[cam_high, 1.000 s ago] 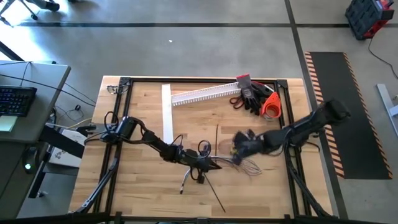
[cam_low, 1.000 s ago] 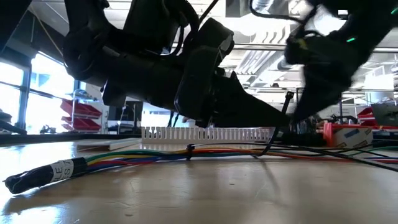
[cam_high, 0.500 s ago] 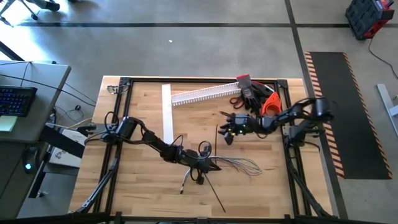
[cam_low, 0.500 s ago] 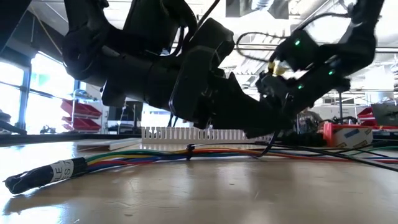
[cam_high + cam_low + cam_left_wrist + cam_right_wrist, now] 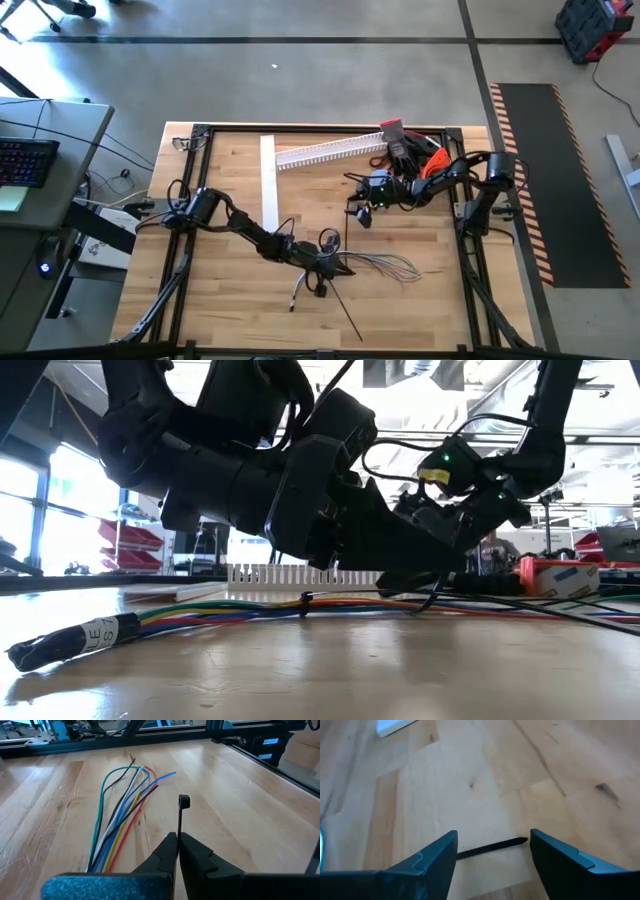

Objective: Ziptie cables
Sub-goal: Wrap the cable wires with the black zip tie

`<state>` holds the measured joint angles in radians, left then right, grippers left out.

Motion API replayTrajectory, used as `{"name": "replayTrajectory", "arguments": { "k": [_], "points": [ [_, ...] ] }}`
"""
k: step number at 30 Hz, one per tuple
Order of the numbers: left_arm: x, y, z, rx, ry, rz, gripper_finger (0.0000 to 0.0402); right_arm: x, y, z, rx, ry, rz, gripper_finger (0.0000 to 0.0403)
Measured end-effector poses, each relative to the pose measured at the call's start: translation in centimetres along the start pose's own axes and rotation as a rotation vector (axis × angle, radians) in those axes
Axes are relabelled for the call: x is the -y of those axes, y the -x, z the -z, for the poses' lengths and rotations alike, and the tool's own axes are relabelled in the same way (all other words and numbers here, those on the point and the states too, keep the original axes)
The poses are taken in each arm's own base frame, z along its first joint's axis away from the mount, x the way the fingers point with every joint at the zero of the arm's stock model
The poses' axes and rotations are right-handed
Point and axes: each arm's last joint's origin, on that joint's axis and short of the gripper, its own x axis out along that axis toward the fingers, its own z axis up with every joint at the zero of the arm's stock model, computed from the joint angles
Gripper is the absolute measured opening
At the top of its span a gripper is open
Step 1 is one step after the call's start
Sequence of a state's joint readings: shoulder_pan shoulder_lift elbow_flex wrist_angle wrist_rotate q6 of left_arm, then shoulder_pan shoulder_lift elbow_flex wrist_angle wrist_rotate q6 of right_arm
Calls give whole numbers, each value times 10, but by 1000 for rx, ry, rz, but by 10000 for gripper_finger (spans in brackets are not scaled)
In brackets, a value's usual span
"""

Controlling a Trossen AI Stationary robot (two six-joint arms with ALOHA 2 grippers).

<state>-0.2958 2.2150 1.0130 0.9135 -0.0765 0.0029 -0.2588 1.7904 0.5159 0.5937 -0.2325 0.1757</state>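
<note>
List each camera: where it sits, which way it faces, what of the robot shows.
High view: overhead, looking straight down; both arms, the cables, the table.
Low view: table-top height, looking level across; both arms from below, cables in front.
Left wrist view: past the left gripper, shut on a ziptie.
Right wrist view: down past the open right gripper at a loose ziptie.
Shared: the high, low and left wrist views all show the cables.

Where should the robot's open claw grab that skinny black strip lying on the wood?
Probably at the middle of the loose ziptie, coming straight down from above. It lies flat and thin on the table, so the right gripper's open fingers should straddle its narrow width.
</note>
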Motion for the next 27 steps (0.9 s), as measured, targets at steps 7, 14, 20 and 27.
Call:
{"name": "replayTrajectory", "arguments": {
  "k": [7, 14, 20, 27],
  "points": [
    [0, 0, 0, -2, 0, 0, 0, -2, 0, 2, -21, 45, -56, 207],
    [0, 0, 0, -3, -1, 0, 0, -3, -1, 1, -5, 69, -56, 193],
    [0, 0, 0, -3, -1, 0, 0, -7, -1, 2, -5, 138, -35, 176],
    [0, 0, 0, -3, -1, 0, 0, -13, -3, 3, 3, 217, 72, 57]
  ]
}}
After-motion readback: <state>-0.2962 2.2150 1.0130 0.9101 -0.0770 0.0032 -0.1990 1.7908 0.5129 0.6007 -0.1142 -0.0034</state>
